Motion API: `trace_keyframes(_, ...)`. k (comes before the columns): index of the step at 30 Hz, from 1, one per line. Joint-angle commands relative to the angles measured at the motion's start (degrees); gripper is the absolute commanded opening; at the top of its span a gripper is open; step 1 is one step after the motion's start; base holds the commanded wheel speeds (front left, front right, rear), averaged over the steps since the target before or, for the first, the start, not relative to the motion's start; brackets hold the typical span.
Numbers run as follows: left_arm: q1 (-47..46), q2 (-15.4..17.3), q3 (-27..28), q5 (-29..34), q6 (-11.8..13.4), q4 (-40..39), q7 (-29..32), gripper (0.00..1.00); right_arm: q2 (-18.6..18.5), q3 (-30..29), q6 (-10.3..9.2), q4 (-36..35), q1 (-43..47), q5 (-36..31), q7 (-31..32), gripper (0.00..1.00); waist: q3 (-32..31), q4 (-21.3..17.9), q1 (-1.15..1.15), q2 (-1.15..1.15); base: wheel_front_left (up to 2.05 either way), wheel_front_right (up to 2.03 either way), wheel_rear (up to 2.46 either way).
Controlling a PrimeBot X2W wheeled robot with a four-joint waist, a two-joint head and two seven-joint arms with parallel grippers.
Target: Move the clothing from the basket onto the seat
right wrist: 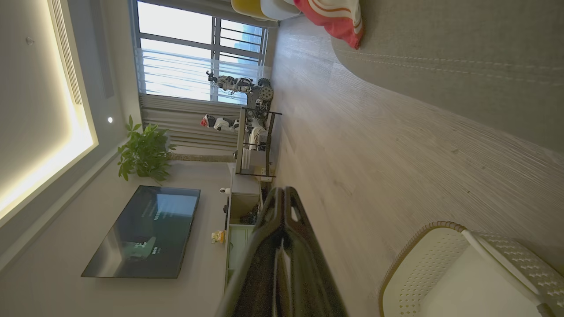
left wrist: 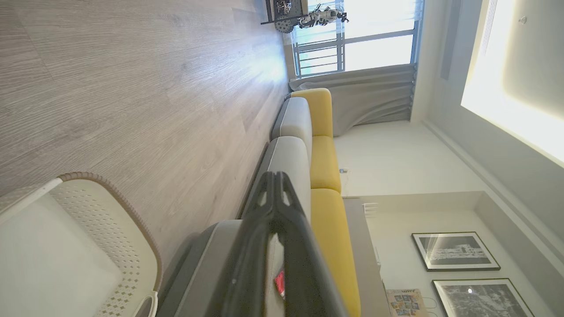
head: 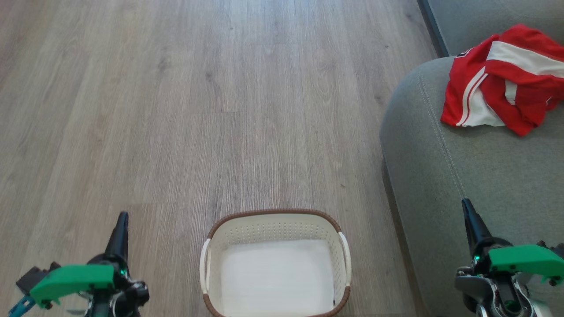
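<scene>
Pinched closed and holding nothing, my left gripper (head: 120, 233) and right gripper (head: 473, 224) flank the basket (head: 273, 212). It looks bare, and the clothing (head: 502, 83) lies on the seat (head: 440, 185). I judge the clothing remains to be fetched.

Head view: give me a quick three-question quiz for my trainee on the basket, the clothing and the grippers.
1. True or false: the basket is empty.
2. Where does the clothing lie? A) in the basket B) on the seat C) in a gripper's grip
3. Fill in: the left gripper and the right gripper are both ____ (open or shut).
Key: 1 true; 2 B; 3 shut.
</scene>
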Motion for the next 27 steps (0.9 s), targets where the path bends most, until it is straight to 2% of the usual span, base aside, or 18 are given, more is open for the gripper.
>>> trace_keyframes(1,-4.0,0.4,2.2,-1.9,-0.9,-1.5,0.6,0.0,-0.4,0.8,-0.01,-2.3,-3.4,2.2,0.7,0.0,0.0,0.0,0.0,0.0,0.0,0.0,0.0)
trace_keyframes(13,-5.8,0.0,3.6,-8.2,-2.7,-1.1,2.5,0.0,-0.4,0.4,-0.01,-2.5,-4.1,9.4,2.5,0.0,0.3,-0.1,0.0,0.0,0.0,0.0,0.0)
trace_keyframes(27,-5.8,-0.1,3.8,-8.2,-2.7,-1.1,2.7,0.0,-0.4,0.4,-0.01,-2.5,-4.1,9.5,2.5,0.0,0.3,-0.1,0.0,0.0,0.0,0.0,0.0)
